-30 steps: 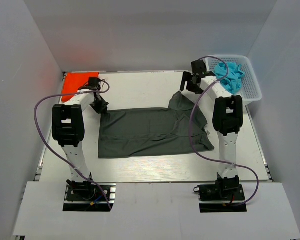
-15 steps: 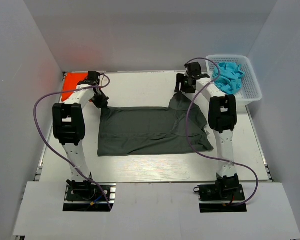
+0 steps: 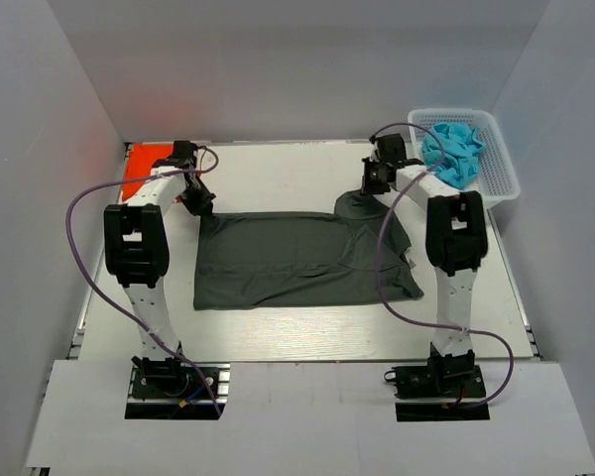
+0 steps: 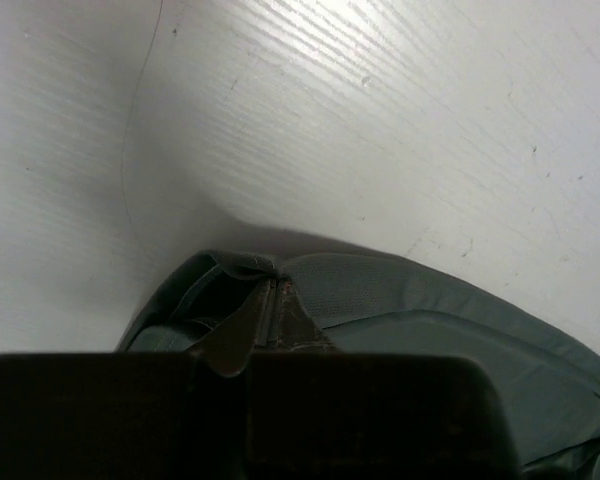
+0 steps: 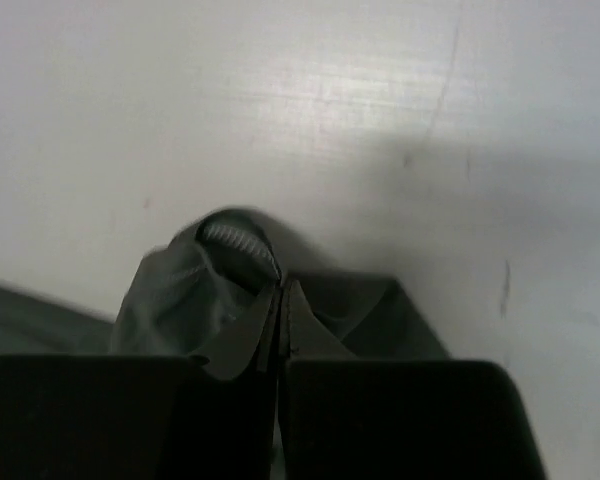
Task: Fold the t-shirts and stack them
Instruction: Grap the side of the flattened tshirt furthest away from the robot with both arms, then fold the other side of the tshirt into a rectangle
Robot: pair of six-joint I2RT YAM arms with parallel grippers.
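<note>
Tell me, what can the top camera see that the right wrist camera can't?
Only the top camera shows the orange-red t-shirt in the far left corner, the white basket holding blue cloth, and the left gripper. Only the right wrist camera shows, up close, the right gripper pinched shut on a bunched fold of fabric. Both show the dark grey t-shirt lying on the white table.

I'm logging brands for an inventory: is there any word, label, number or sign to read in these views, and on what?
None can be read. The grey t-shirt, the orange-red t-shirt, the basket and the blue cloth in it show no print, tag text or number in any view.
</note>
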